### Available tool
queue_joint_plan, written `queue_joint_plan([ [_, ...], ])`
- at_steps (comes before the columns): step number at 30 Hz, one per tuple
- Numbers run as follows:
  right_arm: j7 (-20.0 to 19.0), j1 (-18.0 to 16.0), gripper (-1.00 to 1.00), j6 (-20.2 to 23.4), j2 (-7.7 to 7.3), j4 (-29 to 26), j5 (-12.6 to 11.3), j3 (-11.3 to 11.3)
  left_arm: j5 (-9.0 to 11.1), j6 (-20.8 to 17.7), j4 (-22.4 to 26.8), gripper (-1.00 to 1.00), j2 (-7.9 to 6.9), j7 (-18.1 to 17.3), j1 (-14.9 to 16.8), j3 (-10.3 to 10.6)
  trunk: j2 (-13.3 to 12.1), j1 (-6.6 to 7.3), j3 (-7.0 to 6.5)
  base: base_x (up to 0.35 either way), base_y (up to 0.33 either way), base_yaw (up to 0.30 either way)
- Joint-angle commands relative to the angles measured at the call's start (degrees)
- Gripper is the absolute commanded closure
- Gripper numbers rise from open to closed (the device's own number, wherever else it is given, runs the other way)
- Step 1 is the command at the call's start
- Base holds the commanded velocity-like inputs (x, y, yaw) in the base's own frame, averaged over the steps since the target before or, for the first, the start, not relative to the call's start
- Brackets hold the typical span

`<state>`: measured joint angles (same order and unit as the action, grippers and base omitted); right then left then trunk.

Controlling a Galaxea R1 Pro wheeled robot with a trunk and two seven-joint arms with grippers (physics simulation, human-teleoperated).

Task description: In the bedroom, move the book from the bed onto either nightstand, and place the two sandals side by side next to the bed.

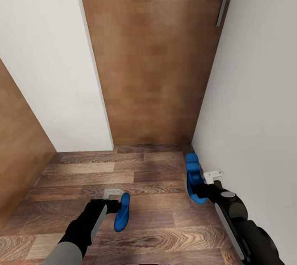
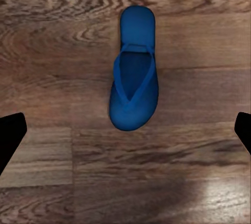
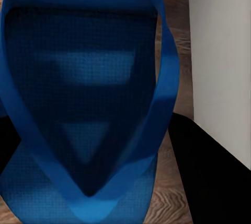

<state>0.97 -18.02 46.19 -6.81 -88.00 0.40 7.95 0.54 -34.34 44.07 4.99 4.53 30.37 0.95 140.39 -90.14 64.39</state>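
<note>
One blue sandal (image 2: 134, 72) flat on wood-plank floor (image 1: 156, 174), centred ahead of left gripper (image 2: 125, 130), untouched; jaws spread wide, no contact. Second sandal (image 1: 194, 176) up against right gripper (image 1: 203, 183), close to white wall (image 1: 255, 92); strap looms close between dark fingers (image 3: 204, 172). Right jaw state: can't tell. Wooden door (image 1: 156, 50) straight ahead.

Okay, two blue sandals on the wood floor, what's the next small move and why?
Probably carry the right sandal toward the left one with the right gripper, keeping the left gripper still. Its fingers are spread wide, the sandal lies flat on the floor below them, ungrasped. The right gripper already sits at the other sandal.
</note>
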Motion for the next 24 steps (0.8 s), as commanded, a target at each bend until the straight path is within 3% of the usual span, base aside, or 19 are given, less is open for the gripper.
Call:
queue_joint_plan([
  [1,0.09,0.11,1.0,0.26,-0.05,-0.3,0.04,0.09,0.04,0.82,-0.58,-1.0,-0.02,0.29,0.25,-0.11,0.44,-0.21,0.23,0.0,0.0,0.0],
  [7,0.09,0.63,1.0,-2.85,-0.05,-0.56,-0.01,0.05,-0.06,1.92,4.5,-1.0,0.09,0.17,0.34,-0.26,2.85,-1.53,1.31,0.0,0.0,0.0],
  [8,0.12,1.97,1.0,-6.17,-0.05,-0.62,-0.03,0.05,-0.05,1.87,5.81,-1.0,0.13,0.18,0.32,-0.2,2.86,-1.56,1.53,0.0,0.0,0.0],
  [14,0.22,4.52,1.0,-12.63,0.01,-0.73,-0.04,0.01,-0.01,1.43,6.73,-1.0,0.19,0.21,0.31,-0.32,2.94,-1.71,2.86,0.0,0.0,0.0],
  [19,0.39,10.32,1.0,-22.05,0.17,-0.81,0.03,-0.02,-0.01,1.38,6.81,-1.0,0.12,0.22,0.31,-0.46,3.01,-1.84,3.97,0.0,0.0,0.0],
  [22,0.42,11.44,1.0,-24.39,0.24,-0.84,0.04,-0.08,-0.01,1.37,6.82,-1.0,0.11,0.22,0.31,-0.49,3.05,-1.92,4.63,0.0,0.0,0.0],
  [24,0.43,11.9,1.0,-23.77,0.28,-0.83,0.04,-0.21,0.03,1.32,6.82,-1.0,0.11,0.22,0.31,-0.55,3.07,-1.97,5.08,0.0,0.0,0.0],
])
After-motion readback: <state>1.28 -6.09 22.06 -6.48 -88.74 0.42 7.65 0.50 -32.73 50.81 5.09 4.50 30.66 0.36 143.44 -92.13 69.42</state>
